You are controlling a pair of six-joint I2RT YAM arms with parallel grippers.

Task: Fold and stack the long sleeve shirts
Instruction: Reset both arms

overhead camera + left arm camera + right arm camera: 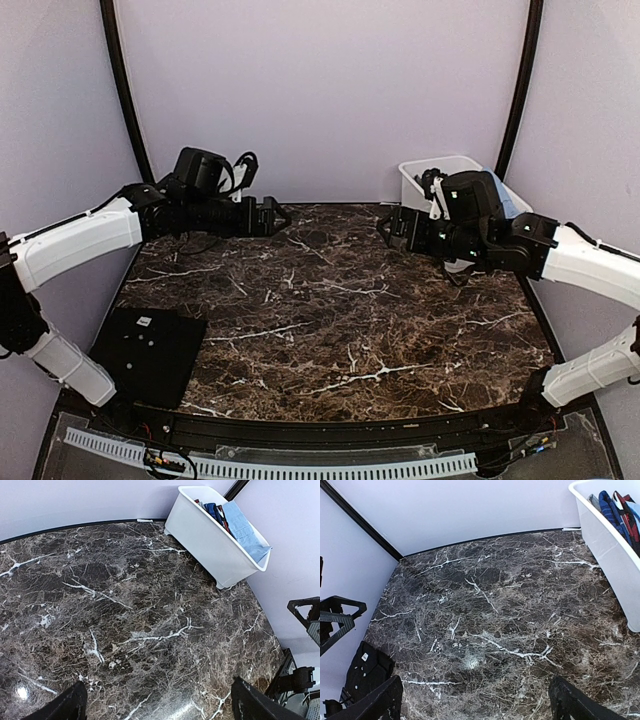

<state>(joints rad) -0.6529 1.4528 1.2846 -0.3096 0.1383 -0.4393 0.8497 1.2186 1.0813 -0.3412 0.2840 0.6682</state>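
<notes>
1. The left claw point(272, 216) hovered over the far left part of the table point(340, 300). Its 2 fingers point(70, 705) were spread wide, with nothing between them.
2. The right claw point(393, 228) hung over the far right part of the table. It was just as wide open and just as empty, and only bare marble showed between its fingers point(577, 702).
3. The 2 claws pointed toward each other across the far half of the table, well apart.
4. The black shirt point(150, 352) lay folded into a flat square at the near left corner of the table, beside the left arm. It was well apart from both claws, and neither touched it.
5. A small white label point(144, 321) showed on top of the shirt, near its far edge.
6. A white bin point(418, 182) stood at the far right corner of the table, just behind the right claw.
7. In the bin, a light blue cloth point(245, 530) lay against 1 end, reaching up to the rim. Dark blue and red clothes point(212, 510) were packed beside it, and their number could not be told.
</notes>
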